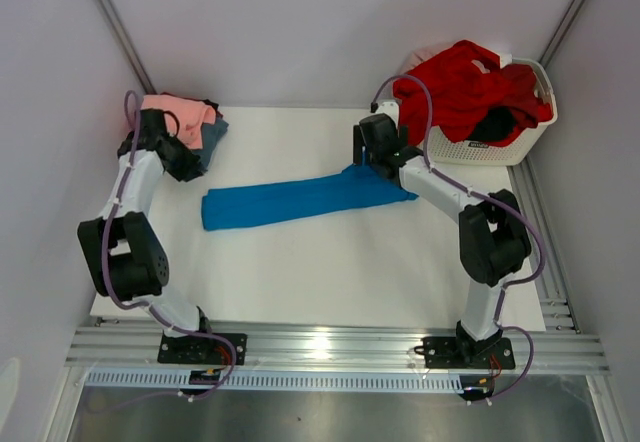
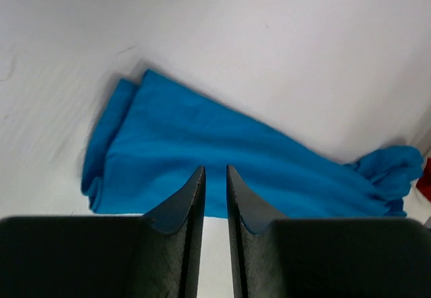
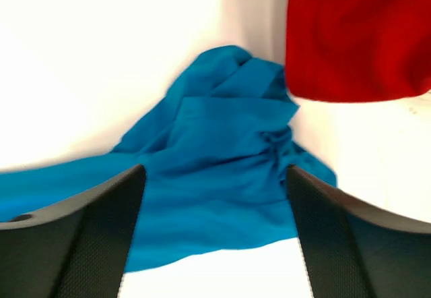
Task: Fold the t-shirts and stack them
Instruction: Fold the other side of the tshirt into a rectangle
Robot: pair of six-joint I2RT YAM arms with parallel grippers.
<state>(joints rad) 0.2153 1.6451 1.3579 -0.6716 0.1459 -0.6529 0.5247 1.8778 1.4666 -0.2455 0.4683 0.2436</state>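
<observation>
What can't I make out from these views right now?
Top view: left arm covers part of the pink t-shirt and slate blue t-shirt; neatness unclear.
Top view: black t-shirt mostly buried under the red t-shirt in the basket.
Right wrist view: red t-shirt blurred, cut by frame edges.

Bright blue t-shirt (image 1: 300,200) plain, no print, on a white table (image 1: 330,282). Salmon pink t-shirt (image 1: 182,112) and slate blue t-shirt (image 1: 213,132) both plain. Basket (image 1: 520,142) white, perforated, with a plain red t-shirt (image 1: 460,82) and a black t-shirt (image 1: 495,124) in it. Left arm (image 1: 135,187) and right arm (image 1: 440,187) white with black joints, cable (image 1: 429,112) purple. Left gripper (image 2: 215,171) and right gripper (image 3: 215,173) black, finely textured inner faces.
</observation>
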